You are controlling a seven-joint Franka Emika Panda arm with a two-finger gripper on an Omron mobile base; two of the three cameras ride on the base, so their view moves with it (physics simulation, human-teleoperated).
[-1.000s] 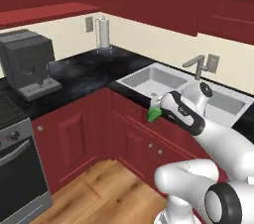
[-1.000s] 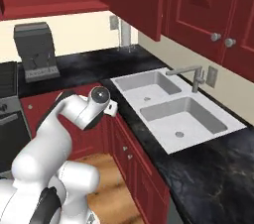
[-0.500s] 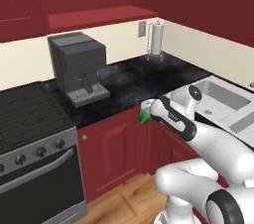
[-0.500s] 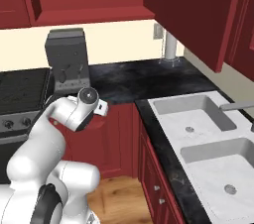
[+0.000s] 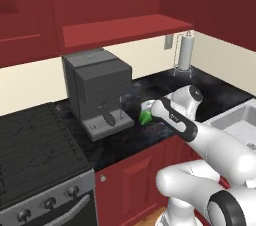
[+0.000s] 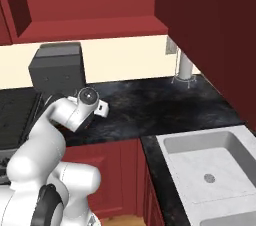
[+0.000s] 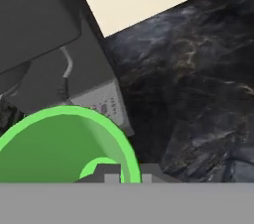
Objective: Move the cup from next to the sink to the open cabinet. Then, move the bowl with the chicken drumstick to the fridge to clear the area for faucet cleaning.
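The green cup [image 5: 144,117] hangs over the black counter just right of the coffee machine, with my gripper [image 5: 149,111] shut on its wall. In the hand view the cup [image 7: 59,143] is seen from above, open and empty, and my gripper [image 7: 128,173] pinches its rim, one fingertip [image 7: 112,172] inside it. The open cabinet [image 6: 95,26] shows its red shelf above the counter, higher than the cup. The bowl with the chicken drumstick and the fridge are out of view.
A dark coffee machine [image 5: 98,91] stands on the counter [image 6: 150,105] close to the left of the cup. A stove [image 5: 35,145] lies further left. A paper towel holder [image 5: 184,53] stands at the back wall. The sink [image 6: 210,165] is at the right.
The whole picture has swung left as the base moved: the sink slid to the right edge, and the coffee machine and stove moved toward the middle. The cup stays in my shut gripper.
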